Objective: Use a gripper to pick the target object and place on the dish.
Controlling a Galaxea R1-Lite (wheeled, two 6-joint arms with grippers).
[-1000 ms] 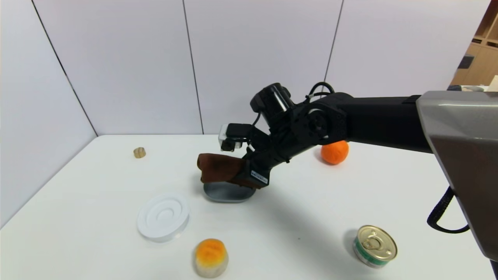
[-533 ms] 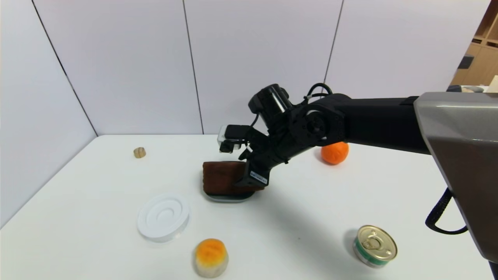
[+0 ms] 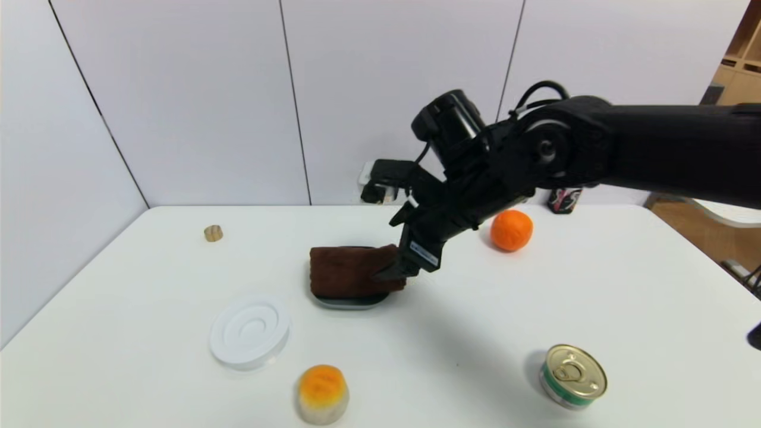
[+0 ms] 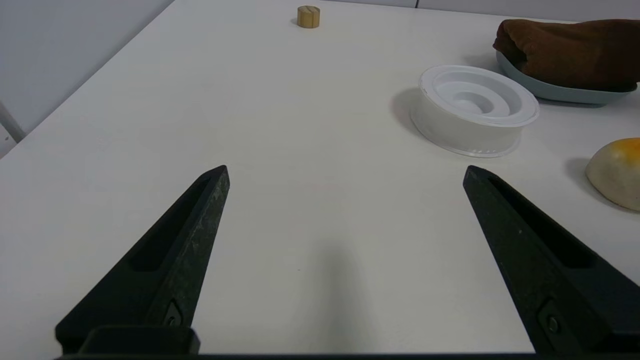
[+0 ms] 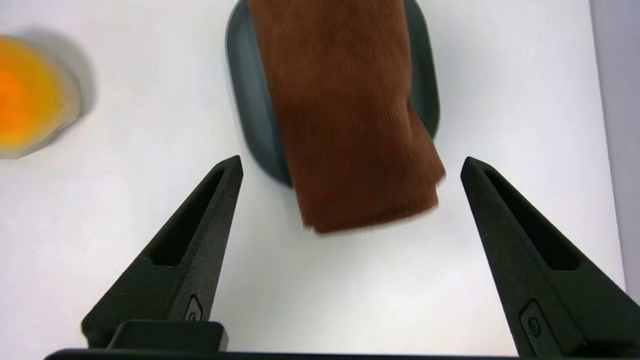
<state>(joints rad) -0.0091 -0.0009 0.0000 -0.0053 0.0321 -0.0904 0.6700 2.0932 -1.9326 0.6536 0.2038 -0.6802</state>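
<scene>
White table [image 3: 148, 309]; pale panelled wall [image 3: 386, 89] behind; wooden floor [image 3: 695, 232] right.

- Passable between white round container [image 3: 250, 330] and orange-topped bun [image 3: 322, 392], though narrow.
- Wide room between bun and can [image 3: 574, 374], at worktop [image 3: 475, 315] level.
- Blocked overhead near brown towel's [image 3: 351, 273] right end by right gripper [image 5: 352, 160], fingers spread wide, with gaps on both sides of towel.
- Barred above orange fruit [image 3: 511, 230] by right arm [image 3: 535, 148].
- Closed off behind dish [image 3: 351, 305] by white wall [image 3: 368, 101], with strip of worktop between.
- Passable between wooden piece [image 3: 213, 233] and towel.
</scene>
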